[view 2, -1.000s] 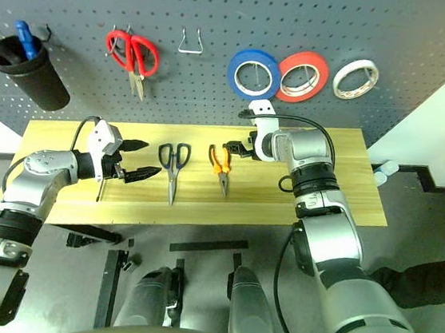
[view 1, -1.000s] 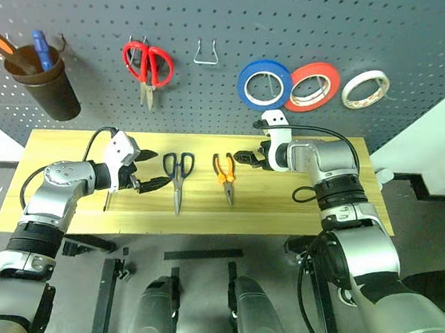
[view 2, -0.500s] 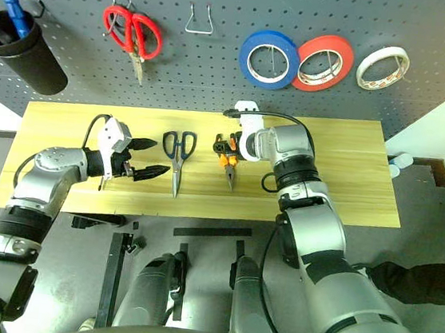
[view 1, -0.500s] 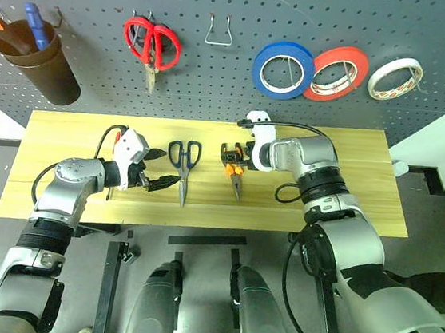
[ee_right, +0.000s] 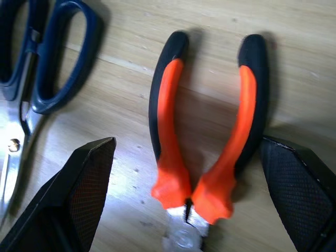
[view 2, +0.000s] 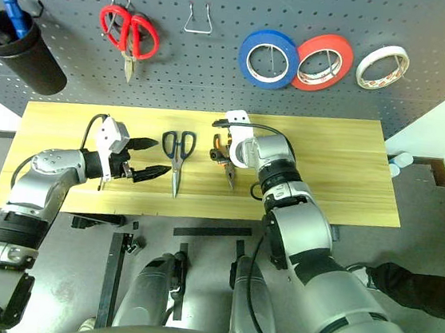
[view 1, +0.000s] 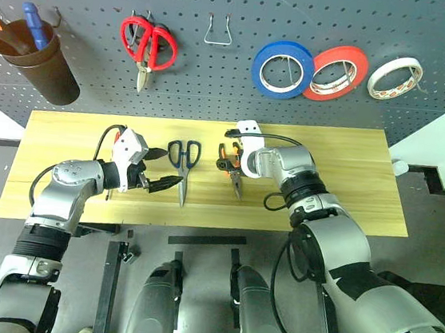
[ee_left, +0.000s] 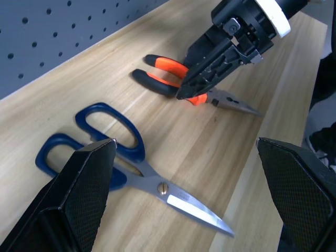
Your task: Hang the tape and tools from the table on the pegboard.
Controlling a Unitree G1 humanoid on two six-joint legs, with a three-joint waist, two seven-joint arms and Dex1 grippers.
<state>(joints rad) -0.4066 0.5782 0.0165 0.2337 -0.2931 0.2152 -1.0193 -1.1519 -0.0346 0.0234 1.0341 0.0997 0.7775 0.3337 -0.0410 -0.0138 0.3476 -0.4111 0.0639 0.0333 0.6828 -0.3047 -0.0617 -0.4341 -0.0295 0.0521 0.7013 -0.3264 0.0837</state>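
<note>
**Right gripper lowered over the pliers on the table**

A dark grey pegboard [view 1: 238, 96] rises behind a yellow wooden table [view 1: 344, 160]. The right gripper [ee_right: 189, 157], fingers spread wide and holding nothing, has come down and leftward over the last second and now straddles the orange-and-black pliers [view 1: 230, 167], so a grasp looks imminent. The left gripper [view 1: 161, 172], equally wide and empty, hovers beside the dark-handled scissors [view 1: 182, 166]. The whitish tape [view 1: 393, 77] already hangs on the pegboard. The red-handled screwdriver is hard to make out behind the left arm.
</note>
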